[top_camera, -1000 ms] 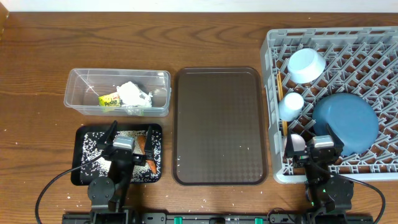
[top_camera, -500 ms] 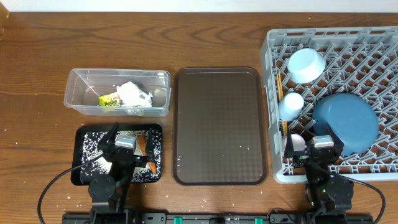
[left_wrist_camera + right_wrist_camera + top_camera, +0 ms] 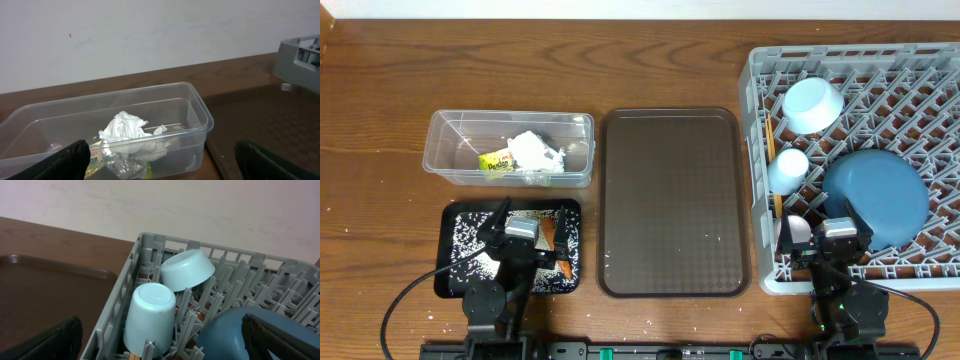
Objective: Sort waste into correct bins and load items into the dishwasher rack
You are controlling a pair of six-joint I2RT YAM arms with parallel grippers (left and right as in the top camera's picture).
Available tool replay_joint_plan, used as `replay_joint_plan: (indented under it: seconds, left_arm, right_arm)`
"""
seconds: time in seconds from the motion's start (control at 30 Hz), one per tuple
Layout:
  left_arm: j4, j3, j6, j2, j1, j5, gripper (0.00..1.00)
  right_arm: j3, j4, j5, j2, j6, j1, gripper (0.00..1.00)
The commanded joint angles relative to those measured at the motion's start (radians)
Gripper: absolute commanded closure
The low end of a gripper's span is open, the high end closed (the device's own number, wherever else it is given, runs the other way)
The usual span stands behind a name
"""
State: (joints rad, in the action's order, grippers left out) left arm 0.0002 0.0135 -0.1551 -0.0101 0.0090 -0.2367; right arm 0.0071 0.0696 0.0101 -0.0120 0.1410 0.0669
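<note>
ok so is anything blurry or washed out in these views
Overhead: sharp, evenly lit, no harsh glare on the brown tray. Left wrist: clear tub in focus, left fingers dark and blurred at bottom corners. Right wrist: light-blue cup crisp, right fingers equally blurred.

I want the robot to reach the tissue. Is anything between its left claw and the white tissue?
Only the near wall of the clear tub: the tissue lies inside it, just beyond the open left gripper. The tub has no lid, so from above nothing visible blocks it.

Open lane over bare brown tray (image 3: 670, 200), between clear tub (image 3: 445, 150) and rack (image 3: 920, 80); bowl (image 3: 812, 104), cup (image 3: 787, 170), plate (image 3: 876, 195) crowd rack.
</note>
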Motion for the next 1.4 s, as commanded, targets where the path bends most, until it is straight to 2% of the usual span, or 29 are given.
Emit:
replay_joint_plan:
  seconds: [0.0, 0.47, 0.63, 0.7, 0.87, 0.93, 1.0, 1.17, 1.37]
  left_arm:
    - [-0.045, -0.01, -0.009, 0.008, -0.006, -0.017, 0.05]
    - [-0.045, -0.01, -0.009, 0.008, -0.006, -0.017, 0.05]
    - [-0.045, -0.01, -0.009, 0.008, -0.006, -0.017, 0.05]
    - [-0.045, -0.01, -0.009, 0.008, -0.006, -0.017, 0.06]
    - [-0.045, -0.01, -0.009, 0.008, -0.006, -0.017, 0.06]
    - [-0.045, -0.01, -0.009, 0.008, -0.006, -0.017, 0.06]
    - [-0.045, -0.01, -0.009, 0.008, -0.006, -0.017, 0.06]
    - [-0.045, -0.01, -0.009, 0.008, -0.006, -0.017, 0.05]
    - [-0.045, -0.01, -0.009, 0.008, -0.006, -0.017, 0.05]
  right_arm:
    - [-0.002, 0.003, -0.006, 0.006, 0.013, 0.011, 0.01]
    - [-0.002, 0.001, -0.006, 0.006, 0.014, 0.011, 0.01]
    - [-0.002, -0.026, -0.065, 0.006, 0.04, 0.011, 0.01]
    - [-0.002, -0.075, -0.066, 0.006, 0.035, 0.011, 0.01]
    - [-0.002, -0.294, -0.066, 0.006, -0.109, 0.011, 0.01]
    - [-0.002, -0.316, -0.066, 0.006, -0.162, 0.011, 0.01]
    - [-0.002, -0.29, -0.066, 0.006, -0.209, 0.011, 0.01]
    - [-0.002, -0.102, -0.066, 0.006, -0.287, 0.011, 0.01]
    - [-0.002, -0.066, -0.04, 0.006, -0.301, 0.011, 0.01]
